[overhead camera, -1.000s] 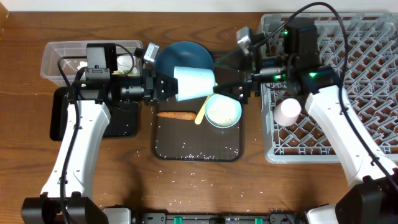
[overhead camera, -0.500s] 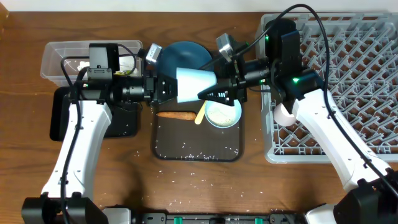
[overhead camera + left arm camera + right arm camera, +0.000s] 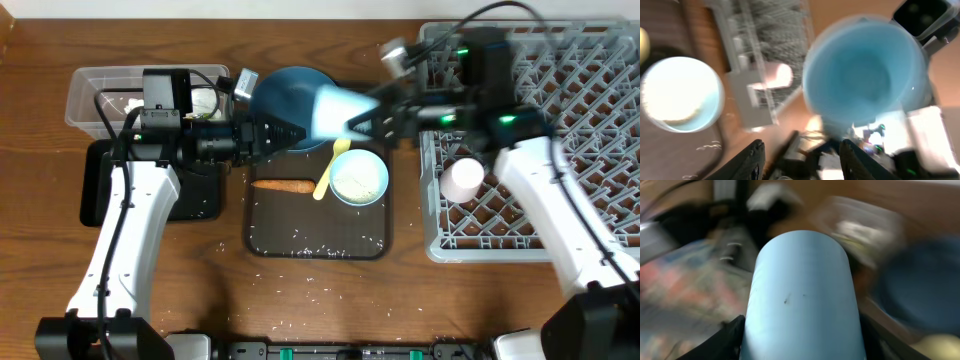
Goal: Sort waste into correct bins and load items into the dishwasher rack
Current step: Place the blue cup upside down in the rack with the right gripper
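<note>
Hanging on its side in the upper middle of the overhead frame, the blue cup (image 3: 335,108) shows only as a blur, above the edge of the dish (image 3: 285,92). The right claw (image 3: 372,118) seems to be pinching it. In the right wrist view the cup's wall fills the space between the fingers, though that picture is too smeared to show the contact itself. The left claw (image 3: 802,150) stands spread with nothing between its fingers, and the cup's open mouth sits above it in the left wrist view.

As I read it, the job is less than half done. One pink cup (image 3: 463,180) already lies in the rack (image 3: 580,90) near its left edge. White napkins (image 3: 205,100) sit in the clear tub (image 3: 100,95) at the upper left. The blue cup looks to be on its way to the rack but is not over it yet.

Plenty is left on the brown tray (image 3: 300,215) in the middle. The bowl (image 3: 358,180) has something pale in it, and the spoon (image 3: 326,180) leans against its left rim. The carrot (image 3: 284,185) lies just left of the spoon. Rice (image 3: 320,240) is scattered along the tray's lower part and on the table below it. The black tray (image 3: 95,190) at the left is mostly hidden by the arm, so I cannot tell what it holds.
</note>
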You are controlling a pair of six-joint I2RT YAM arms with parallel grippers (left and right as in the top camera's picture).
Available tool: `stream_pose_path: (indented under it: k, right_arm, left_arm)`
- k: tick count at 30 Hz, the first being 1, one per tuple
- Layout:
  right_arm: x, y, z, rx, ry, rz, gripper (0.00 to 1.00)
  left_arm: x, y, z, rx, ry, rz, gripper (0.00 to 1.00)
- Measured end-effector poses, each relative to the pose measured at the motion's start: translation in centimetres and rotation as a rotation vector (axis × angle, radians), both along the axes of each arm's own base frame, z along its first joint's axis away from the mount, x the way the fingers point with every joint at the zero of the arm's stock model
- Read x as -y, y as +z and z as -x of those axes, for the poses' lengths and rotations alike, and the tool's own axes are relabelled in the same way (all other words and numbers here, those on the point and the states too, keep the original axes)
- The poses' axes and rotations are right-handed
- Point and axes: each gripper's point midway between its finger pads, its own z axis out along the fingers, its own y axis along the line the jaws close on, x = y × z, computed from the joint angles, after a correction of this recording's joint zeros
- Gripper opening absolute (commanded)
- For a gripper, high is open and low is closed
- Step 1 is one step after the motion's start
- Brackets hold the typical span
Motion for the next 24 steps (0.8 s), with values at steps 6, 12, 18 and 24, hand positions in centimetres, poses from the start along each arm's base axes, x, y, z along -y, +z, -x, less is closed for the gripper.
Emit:
stream_pose_path:
  k: [6,12,18,24]
  right_arm:
    - [11.4,-4.6,-0.9,-0.294,-0.472,0.301,0.56]
    - [19.4,-3.1,3.5,-0.414,-0.790,0.637,0.60]
    - [23.8,-5.1,7.5,-0.569,-0.903,0.917,0.62]
    - [25.5,-10.1,7.2,-0.731,-0.868,1.070,0.62]
  left_arm:
    - [-2.4,-3.5,-2.4,-0.002,0.167,-0.233,0.52]
    - [-5.6,-6.3,-3.9,-0.021,0.312,-0.445,0.52]
    - [-7.7,-7.9,-4.0,-0.055,0.389,-0.577,0.52]
    - [-8.7,-8.7,-3.7,-0.073,0.409,-0.641,0.52]
